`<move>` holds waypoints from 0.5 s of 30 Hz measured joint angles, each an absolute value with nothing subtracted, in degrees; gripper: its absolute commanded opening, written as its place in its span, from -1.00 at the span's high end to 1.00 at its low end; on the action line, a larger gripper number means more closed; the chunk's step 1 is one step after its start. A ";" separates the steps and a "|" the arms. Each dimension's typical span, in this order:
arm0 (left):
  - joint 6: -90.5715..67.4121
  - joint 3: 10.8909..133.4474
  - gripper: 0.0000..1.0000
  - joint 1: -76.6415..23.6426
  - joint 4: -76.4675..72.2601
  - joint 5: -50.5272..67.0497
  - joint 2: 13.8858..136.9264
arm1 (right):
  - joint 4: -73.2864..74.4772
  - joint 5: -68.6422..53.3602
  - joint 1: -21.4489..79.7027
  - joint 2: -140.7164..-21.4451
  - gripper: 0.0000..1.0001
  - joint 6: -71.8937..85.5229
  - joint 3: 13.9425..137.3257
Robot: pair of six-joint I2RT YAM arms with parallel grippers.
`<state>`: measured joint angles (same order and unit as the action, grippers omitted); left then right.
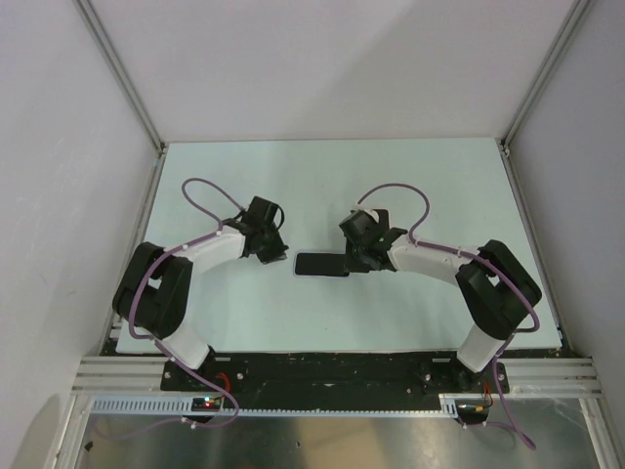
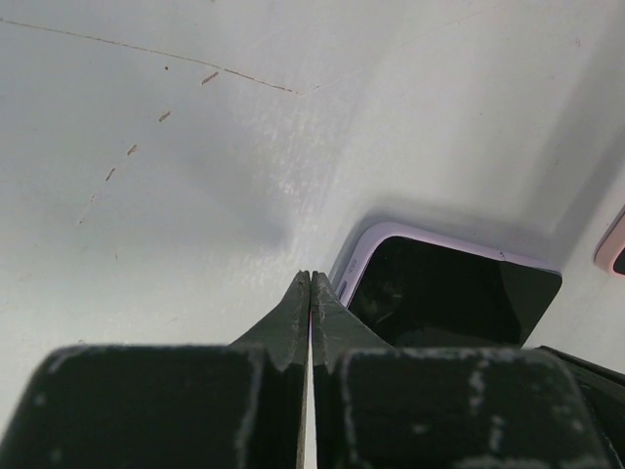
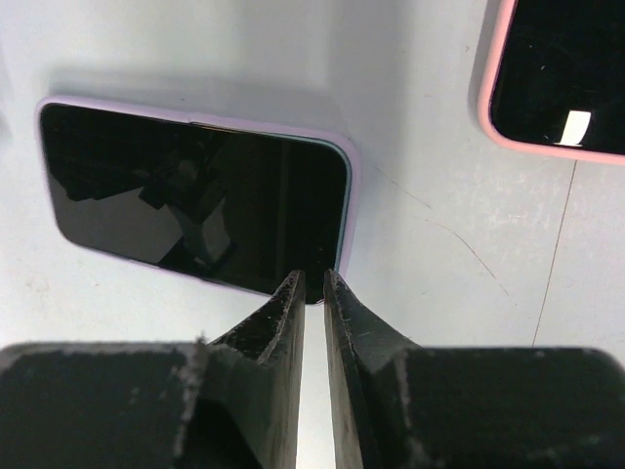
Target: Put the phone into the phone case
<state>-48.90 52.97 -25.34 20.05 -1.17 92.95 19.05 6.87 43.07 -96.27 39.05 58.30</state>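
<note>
A black-screened phone [image 1: 322, 265] lies flat on the table between my two grippers. Around it runs the lilac rim of the phone case [image 3: 350, 186]; a thin teal edge shows inside that rim at the phone's right end. In the left wrist view the phone [image 2: 449, 293] lies just right of my left gripper [image 2: 311, 278], which is shut and empty, its tips beside the case's rim [image 2: 391, 232]. My right gripper [image 3: 312, 278] stands open by a narrow gap at the phone's [image 3: 195, 195] near right corner, with nothing between its fingers.
A second dark-screened phone in a pink case [image 3: 557, 78] lies beyond the right gripper; its pink edge [image 2: 613, 244] shows at the right of the left wrist view. White walls and metal posts enclose the pale table [image 1: 322, 176].
</note>
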 measured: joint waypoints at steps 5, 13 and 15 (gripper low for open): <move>-48.90 52.77 0.99 -25.32 20.08 -1.17 92.92 | 19.70 7.68 43.07 -97.89 0.63 39.03 58.35; -48.90 52.64 0.99 -25.32 20.01 -1.17 92.86 | 20.36 7.73 43.09 -98.91 0.73 38.94 59.42; -48.88 52.47 0.99 -25.32 19.99 -1.17 92.82 | 20.93 8.05 43.24 -99.18 0.75 38.79 59.83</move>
